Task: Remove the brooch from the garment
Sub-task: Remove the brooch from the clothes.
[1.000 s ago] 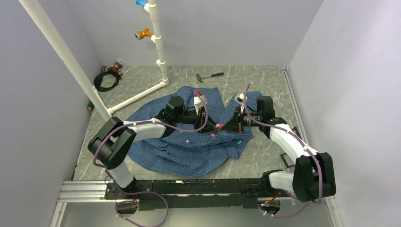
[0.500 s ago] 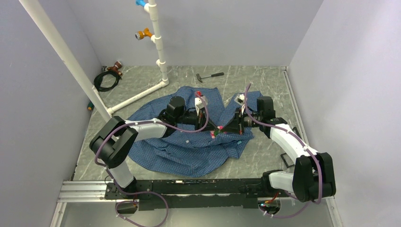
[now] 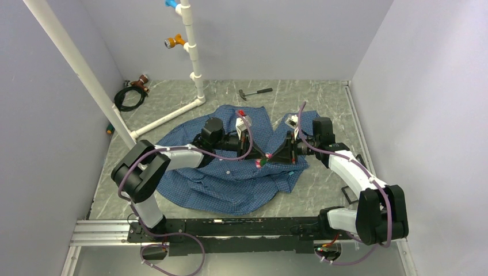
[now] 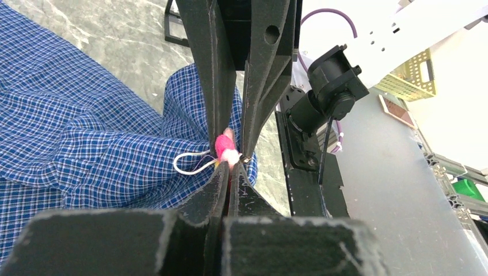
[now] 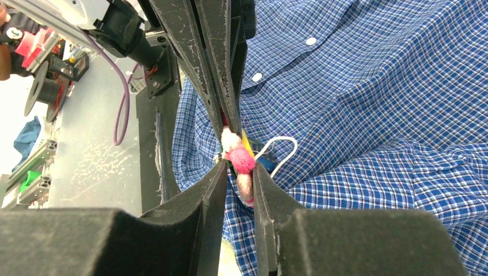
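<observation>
Here we see the brooch [image 5: 239, 156], a small fuzzy pink tuft with a white puff at one end and a sliver of yellow-green, with a thin white loop [image 5: 280, 150] curling out beside it. It sits where the two grippers meet tip to tip, over a raised fold of the garment [image 3: 230, 185] near the shirt's right-hand edge. The left gripper [image 4: 229, 168] is pressed together, its tips pinching the brooch. The right gripper [image 5: 238, 171] has its fingers a little apart with the brooch in the gap; whether they press on it we cannot tell. Grey table [image 3: 331, 100] shows between the shirt and the right wall. The white pipe frame [image 3: 170, 117], hammer [image 3: 256, 92] and cable coil [image 3: 119, 98] lie well apart on the far side.
</observation>
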You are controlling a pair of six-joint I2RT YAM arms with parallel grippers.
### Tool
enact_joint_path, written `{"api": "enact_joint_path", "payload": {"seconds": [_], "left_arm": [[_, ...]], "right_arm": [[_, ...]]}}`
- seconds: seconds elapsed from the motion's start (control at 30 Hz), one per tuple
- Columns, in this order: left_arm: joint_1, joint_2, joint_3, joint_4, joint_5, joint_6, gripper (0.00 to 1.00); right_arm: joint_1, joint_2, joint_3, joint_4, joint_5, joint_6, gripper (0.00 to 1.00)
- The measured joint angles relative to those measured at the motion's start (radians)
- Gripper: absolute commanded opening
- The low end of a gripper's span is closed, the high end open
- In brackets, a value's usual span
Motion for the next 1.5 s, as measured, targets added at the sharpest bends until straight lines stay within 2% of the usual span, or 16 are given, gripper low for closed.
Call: {"api": "enact_joint_path", "payload": {"seconds": [0.5, 0.8, 0.83, 0.87, 0.93, 0.97, 1.07, 1.17, 1.5], "left_arm": [[0.024, 0.063, -0.005, 0.151, 0.032, -0.143, 0.00], [0.026, 0.089, -0.007, 0.225, 0.048, -0.217, 0.00], [0.026, 0.092, -0.007, 0.230, 0.050, -0.220, 0.00], [0.026, 0.095, -0.007, 0.237, 0.050, -0.225, 0.00], [0.026, 0.096, -0.007, 0.239, 0.051, -0.235, 0.00], [0.027, 0.097, -0.007, 0.240, 0.051, -0.237, 0.02], [0.032, 0.100, -0.007, 0.238, 0.051, -0.236, 0.31], [0.043, 0.095, -0.007, 0.204, 0.048, -0.189, 0.45], [0.034, -0.077, -0.004, -0.234, 0.006, 0.222, 0.58]], "right_arm": [[0.014, 0.006, 0.000, 0.010, -0.003, -0.001, 0.31], [0.035, 0.027, -0.002, 0.028, 0.002, -0.001, 0.24], [0.035, 0.027, -0.003, 0.030, 0.003, 0.000, 0.16], [0.035, 0.027, -0.006, 0.036, 0.003, 0.000, 0.01], [0.035, 0.027, -0.010, 0.043, 0.002, 0.003, 0.00], [0.035, 0.027, -0.011, 0.043, 0.000, 0.004, 0.00], [0.036, 0.027, -0.012, 0.042, 0.001, 0.002, 0.00], [0.036, 0.026, -0.012, 0.033, 0.005, -0.007, 0.00], [0.031, 0.013, -0.012, -0.014, 0.026, -0.039, 0.00]]}}
